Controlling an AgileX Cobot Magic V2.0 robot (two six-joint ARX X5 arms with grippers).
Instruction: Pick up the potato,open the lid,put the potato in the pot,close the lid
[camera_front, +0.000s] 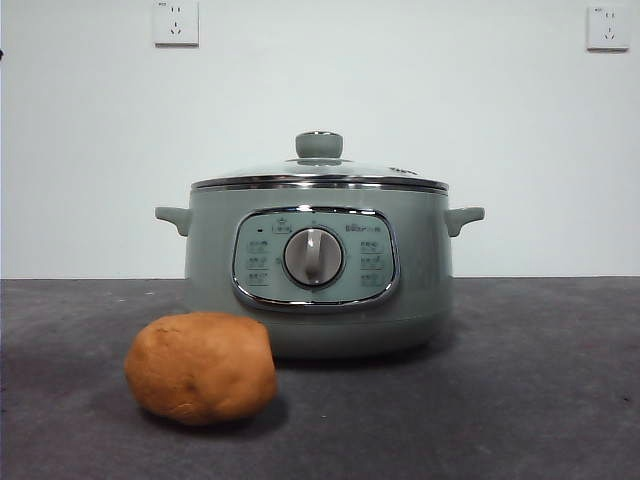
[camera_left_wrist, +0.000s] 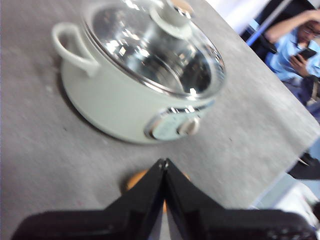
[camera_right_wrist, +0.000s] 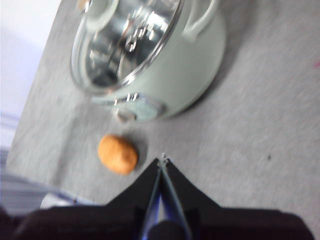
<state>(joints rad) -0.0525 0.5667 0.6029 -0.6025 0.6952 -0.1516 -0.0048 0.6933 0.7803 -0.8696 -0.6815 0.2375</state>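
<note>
- The wide sage-green round pot (camera_front: 318, 268) stands on the dark grey table (camera_front: 540, 400), wearing its domed clear glass lid (camera_front: 320, 172) with a chrome rim and green knob.
- The lumpy orange-brown potato (camera_front: 201, 366) lies on the table just in front of the pot, towards the side of one stubby handle, apart from the pot's wall.
- The front view alone shows the chrome-framed control panel (camera_front: 315, 257) head-on and two white wall sockets (camera_front: 176, 22) behind the pot; no arm appears there.
- The left wrist view alone shows a seated person (camera_left_wrist: 300, 45) beyond the pot.
- The left gripper (camera_left_wrist: 164, 162) hovers short of the potato, hiding most of it, jaws clenched tip to tip on nothing.
- The right gripper (camera_right_wrist: 163, 160) hangs over bare table near the pot, beside the potato, jaws pressed together, empty.
</note>
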